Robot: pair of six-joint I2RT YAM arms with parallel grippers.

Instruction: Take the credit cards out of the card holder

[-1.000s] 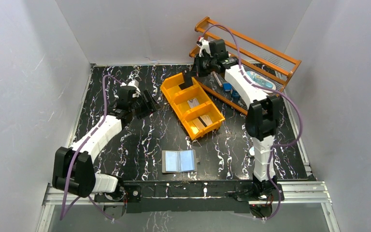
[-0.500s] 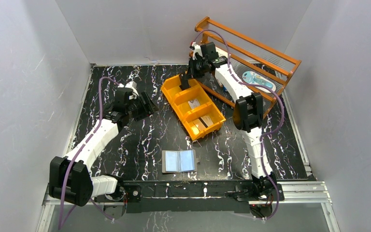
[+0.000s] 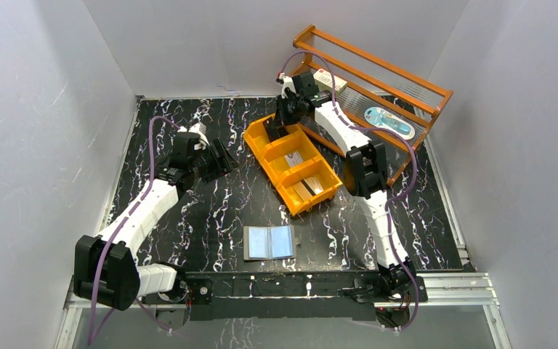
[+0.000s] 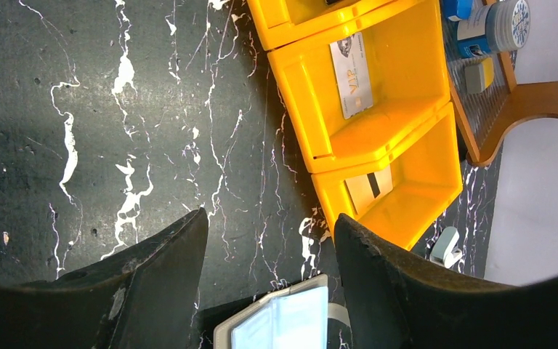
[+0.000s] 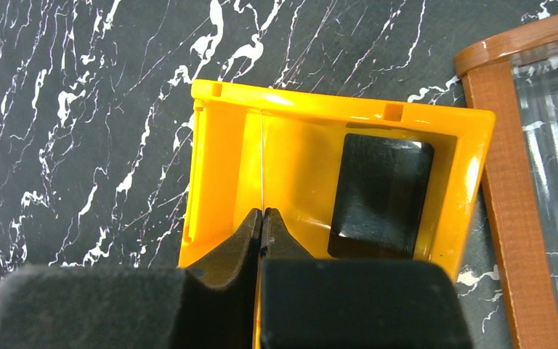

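The black marbled table (image 3: pixel 189 211) carries a wooden rack (image 3: pixel 378 64) just behind the orange bin (image 3: pixel 312 202). The left gripper (image 4: pixel 270 218) hangs left of the bin, fingers spread. The right gripper (image 5: pixel 262 212) hangs over the bin's far compartment, fingers pressed together. The card holder (image 3: pixel 269 242) lies open in front of the bin. One card lies in each compartment: black card (image 5: pixel 381 193) far, silvery card (image 4: pixel 352 76) middle, tan card (image 4: pixel 369 187) near.

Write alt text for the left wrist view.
The left gripper hovers with jaws open and empty above the black marbled table, with a corner of the card holder showing between them. Beyond, an orange bin holds a silvery card in one compartment and a striped tan card in the next.
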